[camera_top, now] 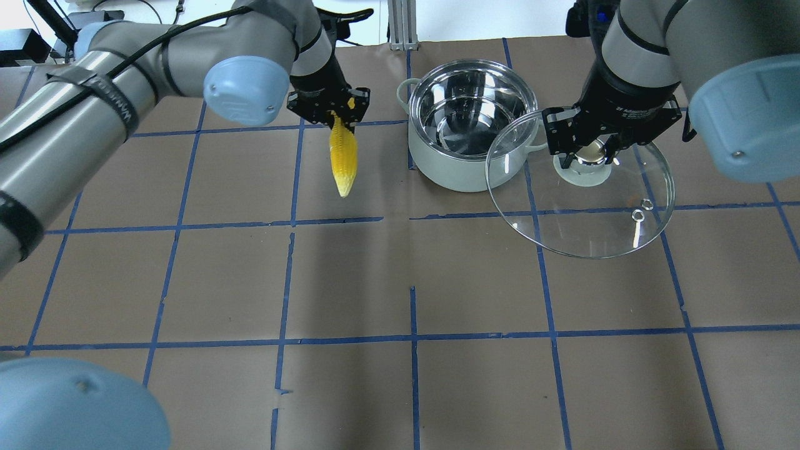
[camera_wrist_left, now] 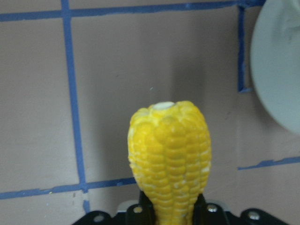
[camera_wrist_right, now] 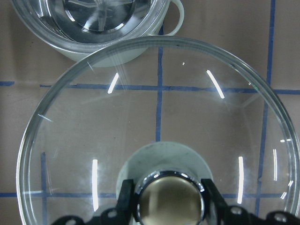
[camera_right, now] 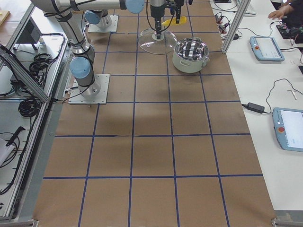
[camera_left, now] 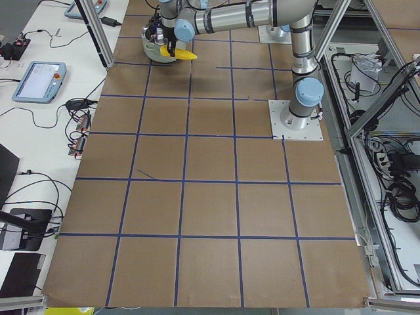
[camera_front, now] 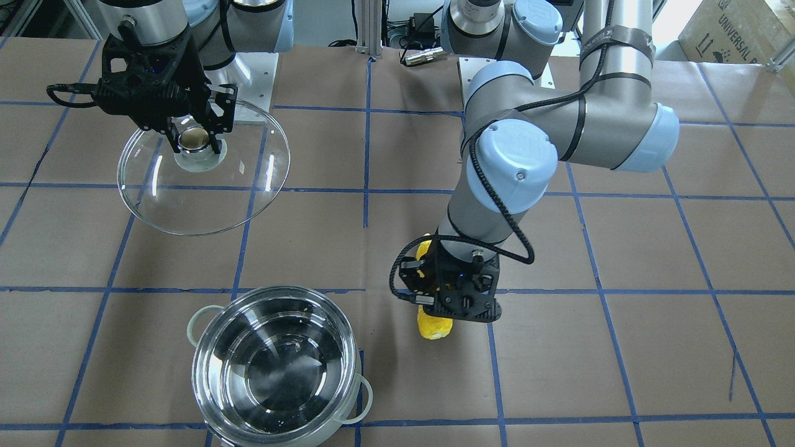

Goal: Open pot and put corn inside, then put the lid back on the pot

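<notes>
The pot (camera_top: pixel 437 169) stands uncovered and empty at the far middle of the table; its rim (camera_front: pixel 199 366) also shows in the front view. My left gripper (camera_top: pixel 331 111) is shut on the thick end of the yellow corn (camera_top: pixel 344 159), held off the table to the left of the pot. The left wrist view has the corn (camera_wrist_left: pixel 169 154) pointing away, with the pot wall (camera_wrist_left: pixel 276 70) at the right edge. My right gripper (camera_top: pixel 590 153) is shut on the knob of the glass lid (camera_top: pixel 581 219), hanging tilted to the right of the pot. The lid (camera_wrist_right: pixel 154 117) fills the right wrist view.
Brown paper with a blue tape grid (camera_top: pixel 412 219) covers the table. The arm base plates (camera_front: pixel 497 74) sit at the robot side. Tablets (camera_right: pixel 267 47) and cables lie on the side bench beyond the pot, where a person's hand (camera_right: pixel 284 9) shows.
</notes>
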Controlling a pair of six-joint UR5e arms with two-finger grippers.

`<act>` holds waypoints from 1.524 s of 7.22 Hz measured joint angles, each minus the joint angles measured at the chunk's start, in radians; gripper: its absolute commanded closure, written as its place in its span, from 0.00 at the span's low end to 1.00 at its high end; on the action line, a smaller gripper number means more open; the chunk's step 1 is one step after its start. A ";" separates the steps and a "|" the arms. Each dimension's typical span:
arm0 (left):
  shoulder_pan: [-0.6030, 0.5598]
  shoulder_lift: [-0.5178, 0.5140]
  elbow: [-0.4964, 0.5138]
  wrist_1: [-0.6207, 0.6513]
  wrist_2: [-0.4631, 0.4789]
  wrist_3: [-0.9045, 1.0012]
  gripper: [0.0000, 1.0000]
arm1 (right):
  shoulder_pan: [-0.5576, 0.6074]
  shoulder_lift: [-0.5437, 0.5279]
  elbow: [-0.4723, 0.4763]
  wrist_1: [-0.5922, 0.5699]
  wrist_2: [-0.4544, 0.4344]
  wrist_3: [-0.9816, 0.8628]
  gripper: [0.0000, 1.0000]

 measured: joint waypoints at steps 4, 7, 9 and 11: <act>-0.117 -0.247 0.408 -0.155 0.010 -0.065 0.96 | -0.001 0.001 0.000 0.000 -0.001 -0.003 0.89; -0.146 -0.327 0.542 -0.226 0.006 -0.069 0.95 | -0.001 0.000 0.000 0.000 -0.002 -0.005 0.89; -0.154 -0.358 0.601 -0.231 0.001 -0.070 0.94 | -0.001 0.000 0.000 0.000 -0.002 -0.006 0.89; -0.160 -0.397 0.667 -0.237 0.003 -0.071 0.62 | -0.001 0.000 0.001 0.000 -0.002 -0.007 0.89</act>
